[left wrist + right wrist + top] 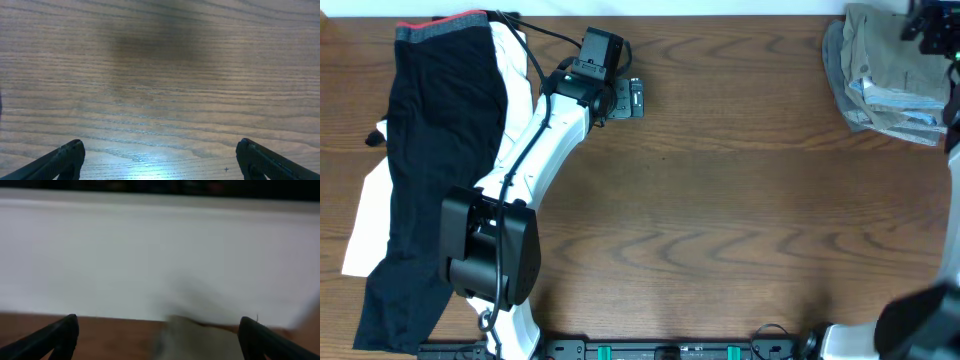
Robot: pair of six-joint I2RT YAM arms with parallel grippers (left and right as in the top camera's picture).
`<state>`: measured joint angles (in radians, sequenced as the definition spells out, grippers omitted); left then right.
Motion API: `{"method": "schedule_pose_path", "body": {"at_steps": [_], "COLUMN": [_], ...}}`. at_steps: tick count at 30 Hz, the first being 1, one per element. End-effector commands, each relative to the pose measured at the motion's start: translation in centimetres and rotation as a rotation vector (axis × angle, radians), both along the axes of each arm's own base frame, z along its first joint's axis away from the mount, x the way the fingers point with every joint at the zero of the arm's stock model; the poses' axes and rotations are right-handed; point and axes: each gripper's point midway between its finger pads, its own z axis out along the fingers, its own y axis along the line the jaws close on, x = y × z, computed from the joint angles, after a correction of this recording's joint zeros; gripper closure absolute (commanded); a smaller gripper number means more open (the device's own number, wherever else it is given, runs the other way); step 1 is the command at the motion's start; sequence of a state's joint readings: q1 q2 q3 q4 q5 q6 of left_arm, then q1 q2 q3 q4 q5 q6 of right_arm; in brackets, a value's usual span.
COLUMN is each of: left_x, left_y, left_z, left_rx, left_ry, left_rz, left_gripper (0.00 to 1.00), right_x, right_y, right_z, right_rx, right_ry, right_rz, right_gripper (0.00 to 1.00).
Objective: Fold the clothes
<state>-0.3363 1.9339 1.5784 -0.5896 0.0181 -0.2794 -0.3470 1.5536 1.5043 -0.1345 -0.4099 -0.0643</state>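
Note:
The light khaki-beige shorts (882, 75) lie folded on a stack of clothes at the table's far right corner; a blurred edge of them shows in the right wrist view (200, 340). My right gripper (159, 335) is open and empty above the stack's near edge; in the overhead view only its dark body (932, 25) shows at the top right. My left gripper (632, 100) is open and empty over bare wood at the upper middle-left of the table; its two fingertips (159, 157) frame plain tabletop.
A black garment with a grey-red waistband (430, 170) lies over a white garment (370, 215) along the table's left side, partly under my left arm. A white wall (150, 255) stands beyond the table's far edge.

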Motion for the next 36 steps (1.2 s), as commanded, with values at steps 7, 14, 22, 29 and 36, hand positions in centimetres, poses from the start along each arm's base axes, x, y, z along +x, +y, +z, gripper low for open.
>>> {"method": "schedule_pose_path", "body": {"at_steps": [7,14,22,29,36], "left_x": [-0.2,-0.2,-0.2,-0.2,-0.2], "left_y": [0.2,0.2,0.2,0.2,0.2], "left_z": [-0.6,-0.6,-0.6,-0.6,-0.6], "left_rx": [0.0,0.0,0.0,0.0,0.0], "left_ry": [0.018,0.018,0.018,0.018,0.018], "left_rz": [0.015,0.015,0.015,0.015,0.015], "left_gripper": [0.02,0.02,0.02,0.02,0.02], "right_x": [-5.2,-8.7,-12.5,-11.2,-7.4], "right_y": [13.3,20.6,26.1,25.2,21.0], "right_z": [3.3,2.8,3.1,2.5,0.2], "right_rx": [0.057,0.126,0.233,0.172,0.021], "right_ry": [0.004,0.06,0.122,0.107,0.137], "right_rz": [0.416,0.727,0.988,0.906,0.561], "right_gripper": [0.01,0.01,0.01,0.01,0.01]}}
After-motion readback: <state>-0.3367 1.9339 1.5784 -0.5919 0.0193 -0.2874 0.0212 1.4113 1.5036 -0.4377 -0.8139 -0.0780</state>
